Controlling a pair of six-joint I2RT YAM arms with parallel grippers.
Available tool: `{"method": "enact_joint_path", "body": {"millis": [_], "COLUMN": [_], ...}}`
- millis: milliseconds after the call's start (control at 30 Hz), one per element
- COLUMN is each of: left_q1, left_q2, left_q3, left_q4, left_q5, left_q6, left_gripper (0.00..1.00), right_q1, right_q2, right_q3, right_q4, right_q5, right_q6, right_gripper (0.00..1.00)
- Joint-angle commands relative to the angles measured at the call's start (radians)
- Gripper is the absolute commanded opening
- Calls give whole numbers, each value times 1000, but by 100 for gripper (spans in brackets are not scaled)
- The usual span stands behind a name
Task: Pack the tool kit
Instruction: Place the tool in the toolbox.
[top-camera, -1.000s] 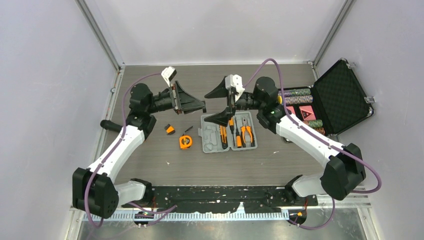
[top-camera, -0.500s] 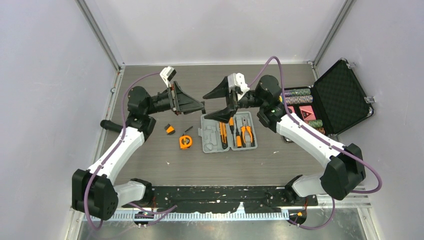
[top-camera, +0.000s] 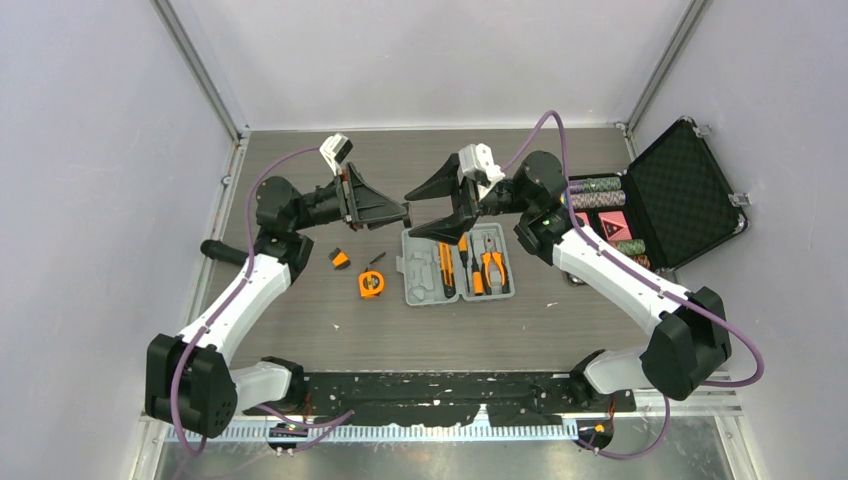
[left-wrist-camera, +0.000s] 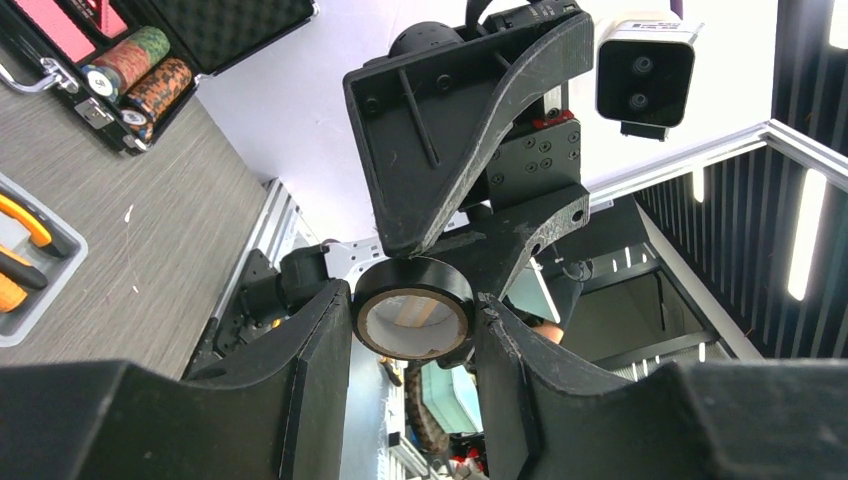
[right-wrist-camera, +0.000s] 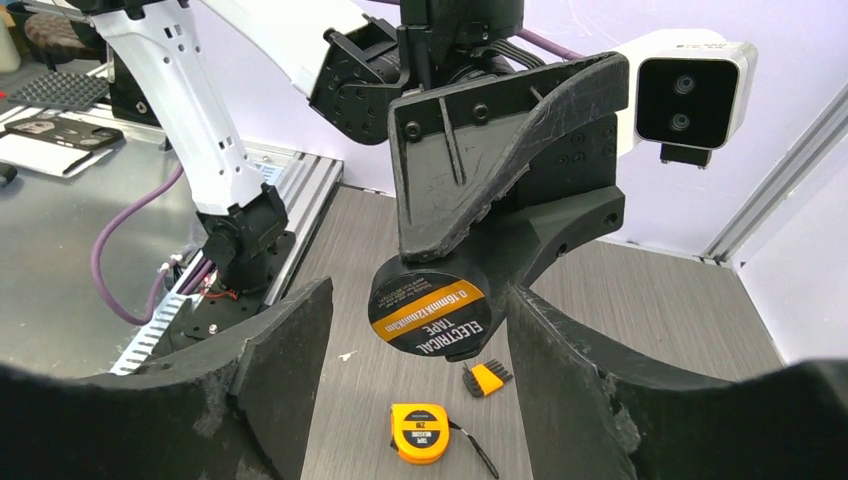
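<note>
My left gripper (top-camera: 401, 213) (left-wrist-camera: 412, 302) is shut on a black roll of electrical tape (left-wrist-camera: 411, 318) (right-wrist-camera: 430, 314), held in the air left of the tool kit's grey case (top-camera: 419, 271). My right gripper (top-camera: 411, 213) (right-wrist-camera: 418, 296) faces it with its jaws either side of the roll. A small gap shows on both sides, so it is open. In the case lie orange-and-black pliers (top-camera: 492, 268) and screwdrivers (top-camera: 447, 270). An orange tape measure (top-camera: 371, 284) (right-wrist-camera: 420, 432) and an orange bit holder (top-camera: 340, 259) (right-wrist-camera: 487, 377) lie on the table below the grippers.
A larger black foam-lined case (top-camera: 672, 192) (left-wrist-camera: 215, 25) with poker chips (top-camera: 597, 190) stands open at the right edge of the table. Grey walls with metal rails close in the back and sides.
My right gripper's jaws have narrowed around the tape roll, and its wrist has shifted slightly up. My left gripper has kept its hold and barely moved.
</note>
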Motion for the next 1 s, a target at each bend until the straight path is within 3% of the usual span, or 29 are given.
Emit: {"method": "enact_joint_path", "body": {"millis": [0,433,833,967], "left_q1": [-3,-3,-3,-3], "left_q2": [-7,-7,5,9], "left_q3": [3,-2,-23,-28], "left_q4": [72,109,115,118], "left_q5": [15,13,3,-1], "left_q6": [-19,-52,-60,-63], "left_gripper": [43,44,44,47], "right_q1": [1,1,2,2], "right_q2": [4,23,25,26], "right_q3": [30,30,34,33], "right_q4": [75,85,110,91], "right_q5": [-21,-11,-9,-6], "right_q6": [40,51,82,74], "right_gripper": [68,65,47,34]}}
